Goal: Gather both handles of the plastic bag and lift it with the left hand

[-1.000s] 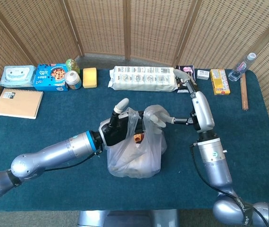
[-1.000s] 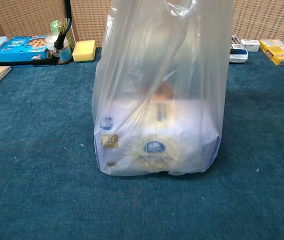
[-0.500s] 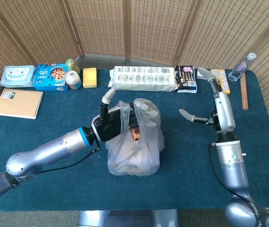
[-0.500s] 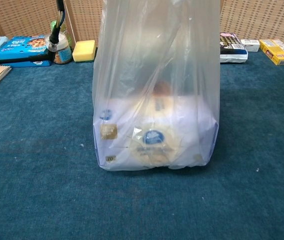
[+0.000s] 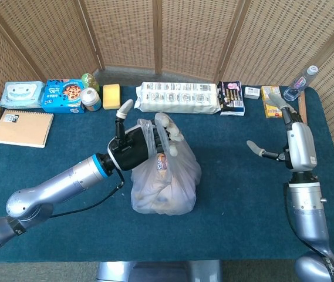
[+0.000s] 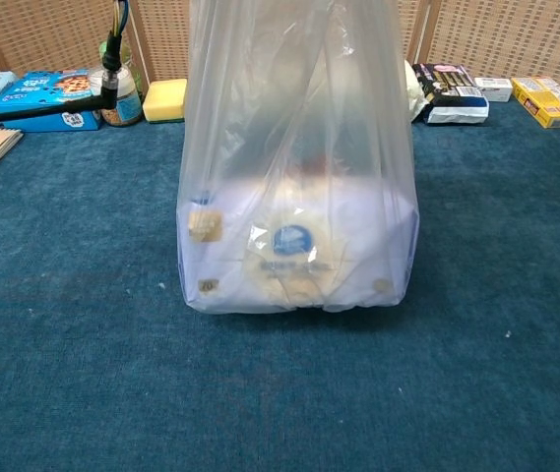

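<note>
With handles bunched overhead, plastic bag sits mid-counter, base seemingly just clear. Left robot hand grips handles; right robot hand empty, fingers apart, well clear. Risk: handle slipping out, load tipping.

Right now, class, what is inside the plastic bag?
Through the plastic bag, pale packaged goods show, one with a round blue label. Folded plastic blurs the rest, so they cannot be identified.

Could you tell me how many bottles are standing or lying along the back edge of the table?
2: a green bottle at back left behind the white jar, and a clear plastic bottle standing at the back right corner. Others may be hidden.
</note>
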Controlling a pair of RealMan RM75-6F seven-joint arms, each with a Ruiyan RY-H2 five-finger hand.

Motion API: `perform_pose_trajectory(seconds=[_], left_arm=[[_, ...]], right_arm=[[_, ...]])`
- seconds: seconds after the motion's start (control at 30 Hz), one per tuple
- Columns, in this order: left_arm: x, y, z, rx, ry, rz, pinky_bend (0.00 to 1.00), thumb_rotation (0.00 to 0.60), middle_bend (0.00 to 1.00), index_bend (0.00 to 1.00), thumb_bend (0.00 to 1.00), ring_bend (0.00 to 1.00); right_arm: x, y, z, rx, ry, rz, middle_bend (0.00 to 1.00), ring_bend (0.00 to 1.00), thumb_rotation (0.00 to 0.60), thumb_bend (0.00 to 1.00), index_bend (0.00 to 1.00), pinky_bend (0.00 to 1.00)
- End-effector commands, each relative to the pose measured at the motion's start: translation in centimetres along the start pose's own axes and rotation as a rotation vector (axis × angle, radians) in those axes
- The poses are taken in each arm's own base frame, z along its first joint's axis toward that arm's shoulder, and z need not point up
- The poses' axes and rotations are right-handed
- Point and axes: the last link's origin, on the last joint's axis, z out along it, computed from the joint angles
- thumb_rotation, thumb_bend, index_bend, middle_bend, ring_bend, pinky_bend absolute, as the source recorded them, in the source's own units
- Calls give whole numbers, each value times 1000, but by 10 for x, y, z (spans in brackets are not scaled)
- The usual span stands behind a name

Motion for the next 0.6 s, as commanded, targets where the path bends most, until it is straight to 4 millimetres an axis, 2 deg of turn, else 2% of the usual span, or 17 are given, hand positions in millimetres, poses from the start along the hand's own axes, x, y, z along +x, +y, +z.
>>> perform_pose_trajectory(seconds=[0.03,0.13,0.27,0.3,0.6], left_arm=[[-3,-1,3,-6,4,-15,463,56,483,481,224,382],[-6,-2,7,-11,7,-32,494,128,537,535,243,426],[-11,-3,10,-17,8,-47,538,280,603,603,277,485],[-13,-2,11,-24,9,-48,546,299,612,613,288,493],[-33,12,14,-49,-7,-20,587,382,657,659,339,541]], right_arm=[[3,9,-6,-12,-14,-54,234,186,600,203,276,146],[4,16,-10,-21,-30,-84,245,194,600,203,308,160],[4,24,-16,-25,-45,-135,258,204,600,204,339,183],[4,26,-17,-26,-48,-152,259,205,600,204,342,184],[5,46,-31,-39,-79,-254,298,235,600,204,373,209]])
